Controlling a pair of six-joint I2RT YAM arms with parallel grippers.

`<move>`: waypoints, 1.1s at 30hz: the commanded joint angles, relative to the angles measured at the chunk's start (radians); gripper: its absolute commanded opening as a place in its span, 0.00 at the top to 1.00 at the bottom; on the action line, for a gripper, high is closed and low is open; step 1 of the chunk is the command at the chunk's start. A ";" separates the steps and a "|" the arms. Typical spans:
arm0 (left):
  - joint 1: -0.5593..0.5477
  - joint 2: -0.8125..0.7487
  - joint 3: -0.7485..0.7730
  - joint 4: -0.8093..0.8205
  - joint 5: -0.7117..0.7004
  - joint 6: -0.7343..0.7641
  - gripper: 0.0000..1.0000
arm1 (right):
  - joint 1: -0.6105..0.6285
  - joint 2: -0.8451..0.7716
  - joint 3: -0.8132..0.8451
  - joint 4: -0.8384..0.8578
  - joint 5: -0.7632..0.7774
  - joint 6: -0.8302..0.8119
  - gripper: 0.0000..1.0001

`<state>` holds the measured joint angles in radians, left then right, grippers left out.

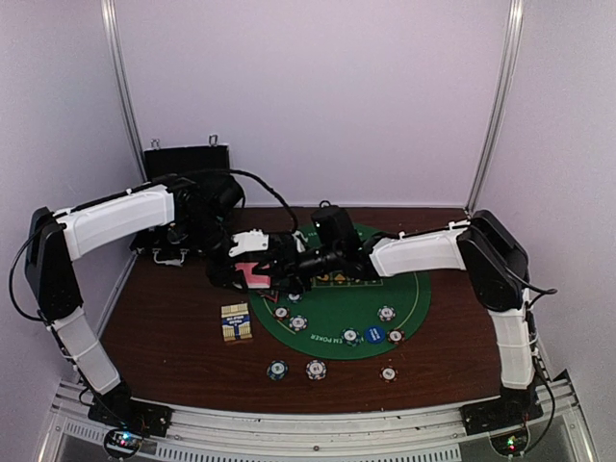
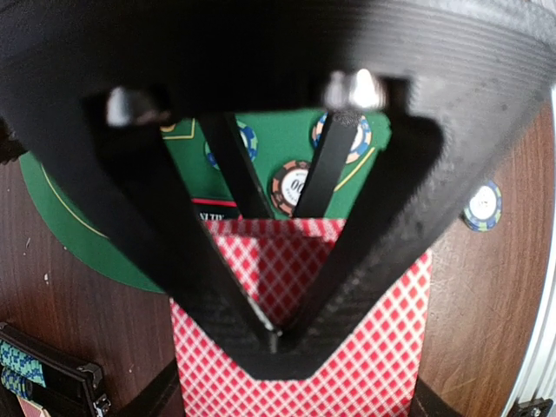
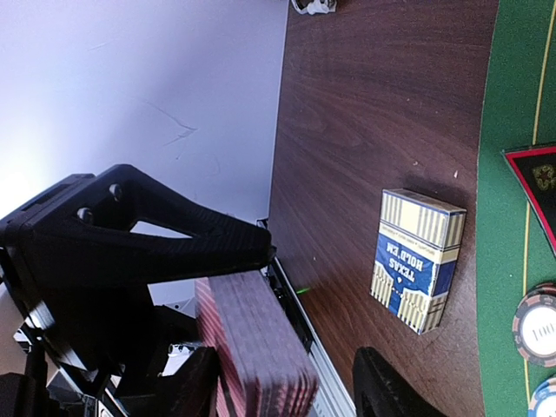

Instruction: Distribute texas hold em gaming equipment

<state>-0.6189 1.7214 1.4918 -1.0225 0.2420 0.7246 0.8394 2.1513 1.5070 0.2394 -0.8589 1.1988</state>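
Note:
My left gripper (image 2: 276,340) is shut on a deck of red-checked playing cards (image 2: 373,347), held above the table's left part; the deck shows pink (image 1: 253,272) from above. In the right wrist view the same deck (image 3: 256,343) stands edge-on. My right gripper (image 3: 287,393) is open around the deck's end, one finger close beside it, the other well apart. Striped poker chips (image 1: 298,322) lie on the green round mat (image 1: 409,298), and others (image 1: 316,369) lie on the wood near the front. A blue disc (image 1: 374,334) and a black-red triangle marker (image 3: 539,187) rest on the mat.
A blue and cream card box (image 1: 236,321) lies on the wood left of the mat. The black hard case (image 1: 188,159) stands open at the back left. White walls close in the table, and a metal rail (image 1: 308,419) runs along the front edge.

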 commanded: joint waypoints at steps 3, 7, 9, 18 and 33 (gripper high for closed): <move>0.008 -0.063 -0.006 0.036 -0.002 -0.022 0.93 | -0.014 -0.052 -0.012 -0.104 0.009 -0.057 0.48; 0.012 -0.066 -0.014 0.042 0.000 -0.027 0.94 | -0.016 -0.066 -0.027 -0.109 0.013 -0.060 0.49; 0.013 -0.066 -0.016 0.044 0.003 -0.029 0.94 | -0.016 -0.069 -0.026 -0.104 0.014 -0.057 0.49; 0.018 -0.075 -0.047 0.063 -0.008 -0.038 0.97 | -0.016 -0.097 -0.022 -0.058 0.006 -0.018 0.61; 0.031 -0.075 -0.073 0.072 -0.030 -0.043 0.98 | -0.017 -0.130 -0.031 -0.094 -0.005 -0.028 0.91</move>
<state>-0.5991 1.6772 1.4284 -0.9924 0.2157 0.6930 0.8288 2.0792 1.4895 0.1455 -0.8600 1.1763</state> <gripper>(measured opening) 0.658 0.123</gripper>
